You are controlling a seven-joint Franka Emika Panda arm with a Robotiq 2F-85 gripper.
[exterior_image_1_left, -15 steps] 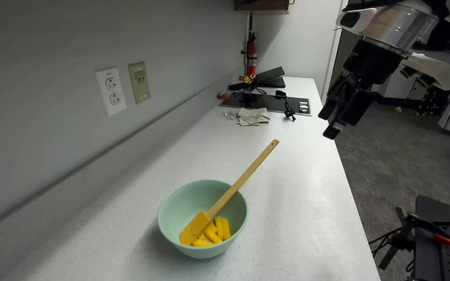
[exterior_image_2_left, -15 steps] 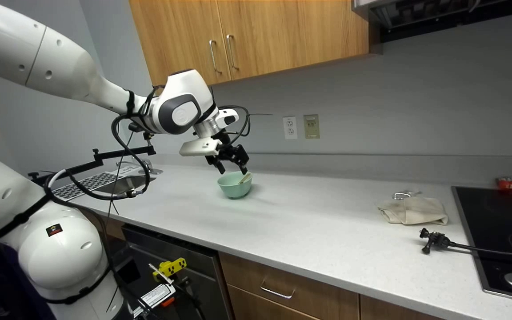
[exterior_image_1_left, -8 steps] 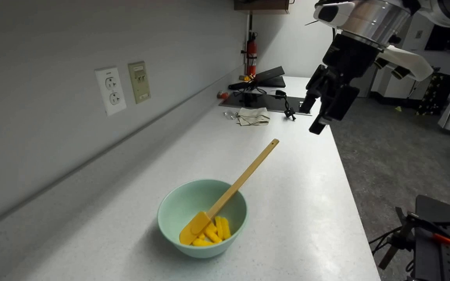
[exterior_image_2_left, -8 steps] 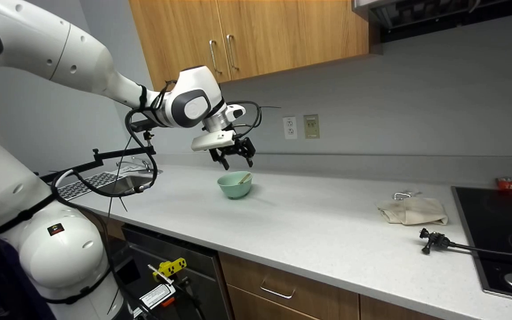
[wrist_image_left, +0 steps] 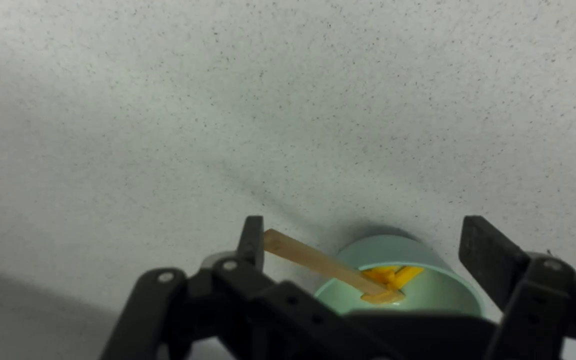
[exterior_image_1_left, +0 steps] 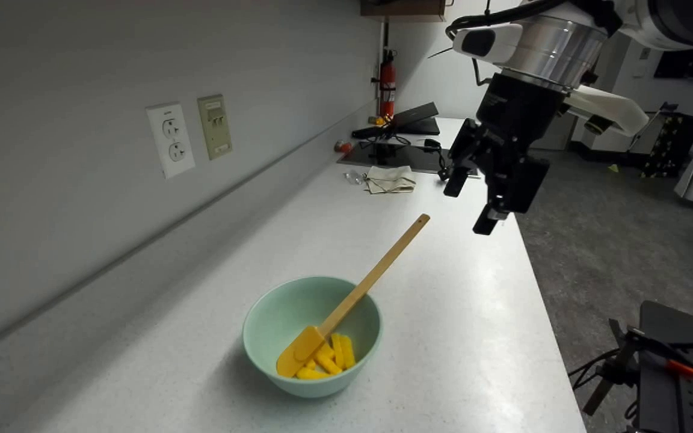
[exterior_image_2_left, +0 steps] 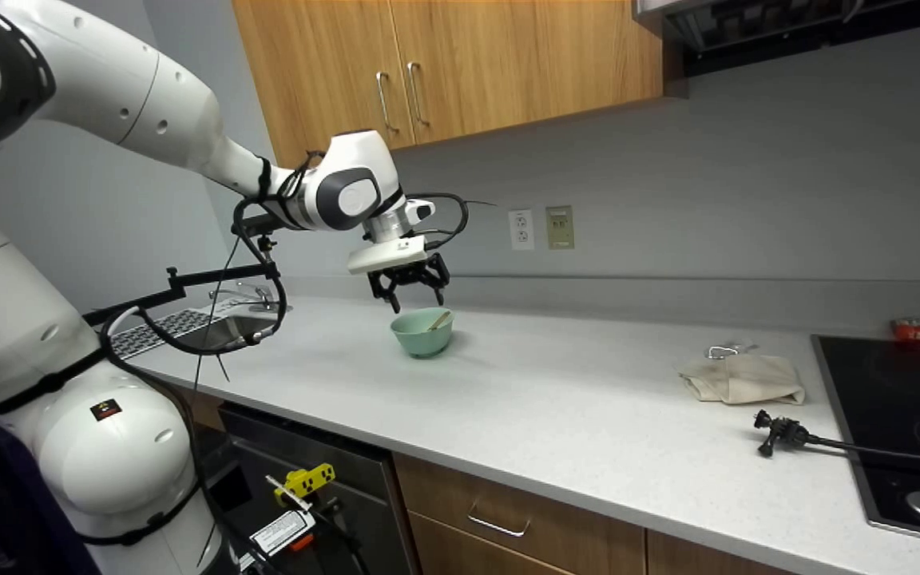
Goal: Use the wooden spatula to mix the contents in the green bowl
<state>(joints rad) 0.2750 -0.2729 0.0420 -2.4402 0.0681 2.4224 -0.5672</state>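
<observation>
The wooden spatula [exterior_image_1_left: 376, 273] leans in the green bowl [exterior_image_1_left: 280, 313]. Its yellow-orange blade is inside and its tan handle rises over the rim, away from the wall side. The contents [exterior_image_1_left: 345, 352], yellow chunky pieces, lie at the bowl's bottom beside the blade. My gripper [exterior_image_1_left: 470, 205] is open and empty, above and apart from the handle's end. In an exterior view the gripper [exterior_image_2_left: 417, 303] hangs over the bowl [exterior_image_2_left: 422, 343]. In the wrist view the handle [wrist_image_left: 313, 257] shows between the open fingers [wrist_image_left: 363, 227], its end by the left finger; the bowl [wrist_image_left: 393, 247] is partly hidden by the gripper.
The bowl stands on a white speckled counter [exterior_image_1_left: 443, 337] along a grey wall. A folded cloth [exterior_image_2_left: 739, 379], a black clamp mount [exterior_image_2_left: 783, 431] and a cooktop [exterior_image_2_left: 907, 415] lie farther along. A sink [exterior_image_2_left: 228, 331] is at the opposite end. Wooden cabinets [exterior_image_2_left: 460, 64] hang above.
My gripper has moved left across the counter in an exterior view, toward the spatula handle's side, and has turned so its fingers show wider apart. The bowl and spatula have not moved.
</observation>
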